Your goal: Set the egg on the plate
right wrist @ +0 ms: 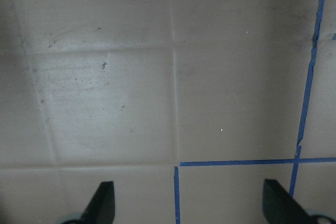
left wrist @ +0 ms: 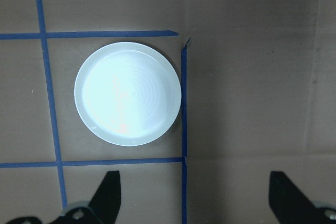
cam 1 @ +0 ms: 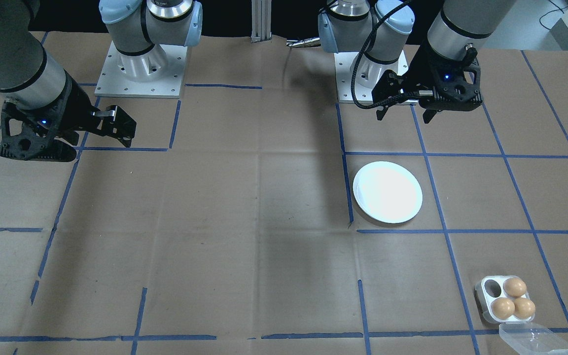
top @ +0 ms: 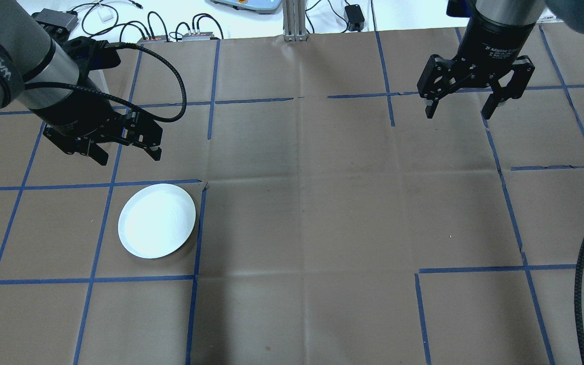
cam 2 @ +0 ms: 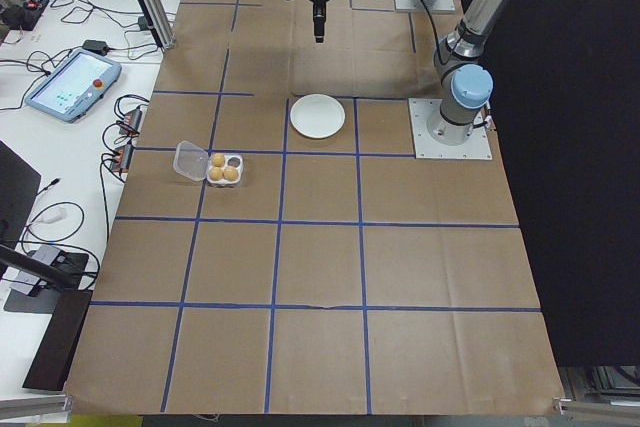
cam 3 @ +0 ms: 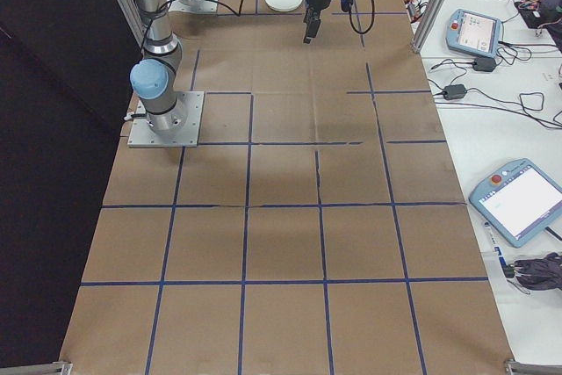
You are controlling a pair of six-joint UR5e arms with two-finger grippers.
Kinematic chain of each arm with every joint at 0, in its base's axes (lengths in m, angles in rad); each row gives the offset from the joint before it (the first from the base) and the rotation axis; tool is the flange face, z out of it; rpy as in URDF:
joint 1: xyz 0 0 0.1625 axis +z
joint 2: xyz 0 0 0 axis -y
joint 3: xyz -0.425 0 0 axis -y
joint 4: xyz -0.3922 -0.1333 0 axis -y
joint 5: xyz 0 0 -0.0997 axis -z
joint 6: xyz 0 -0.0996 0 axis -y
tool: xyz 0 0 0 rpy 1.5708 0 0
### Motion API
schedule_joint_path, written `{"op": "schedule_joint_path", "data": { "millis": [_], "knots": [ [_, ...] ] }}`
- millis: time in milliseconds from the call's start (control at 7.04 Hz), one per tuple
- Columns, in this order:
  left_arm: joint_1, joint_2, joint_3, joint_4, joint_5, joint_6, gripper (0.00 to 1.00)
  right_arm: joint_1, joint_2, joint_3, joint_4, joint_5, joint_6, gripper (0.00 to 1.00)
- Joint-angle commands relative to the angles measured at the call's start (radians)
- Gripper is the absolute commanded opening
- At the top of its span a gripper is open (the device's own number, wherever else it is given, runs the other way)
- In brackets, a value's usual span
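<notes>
The round white plate [cam 1: 387, 192] [top: 156, 220] lies bare on the brown table and fills the left of the left wrist view [left wrist: 127, 93]. Three brown eggs [cam 1: 514, 287] sit in a small white four-hole tray [cam 1: 483, 301] near the operators' edge, also seen in the exterior left view [cam 2: 224, 169]. One hole is vacant. My left gripper [cam 1: 405, 117] [top: 130, 158] [left wrist: 194, 203] hovers open and holds nothing, just robot-side of the plate. My right gripper [cam 1: 101, 148] [top: 458, 114] [right wrist: 190, 203] hangs open over bare table on the other side.
The tray's clear lid [cam 1: 535, 340] lies folded open beside it. Blue tape lines [top: 198, 228] grid the table. The arm bases [cam 1: 141, 69] stand at the robot's edge. Cables and teach pendants [cam 3: 522, 201] lie on the side benches.
</notes>
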Motion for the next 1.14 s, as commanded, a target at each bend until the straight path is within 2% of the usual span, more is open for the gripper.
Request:
{"op": "schedule_joint_path", "data": {
  "millis": [0,995],
  "knots": [
    [-0.005,0.002,0.003,-0.005,0.011,0.004,1.0,0.0,0.0,0.0,0.0,0.0,0.0,1.0],
    [0.007,0.013,-0.022,-0.01,0.013,0.016,1.0,0.0,0.001,0.0,0.0,0.0,0.0,1.0]
  ]
}}
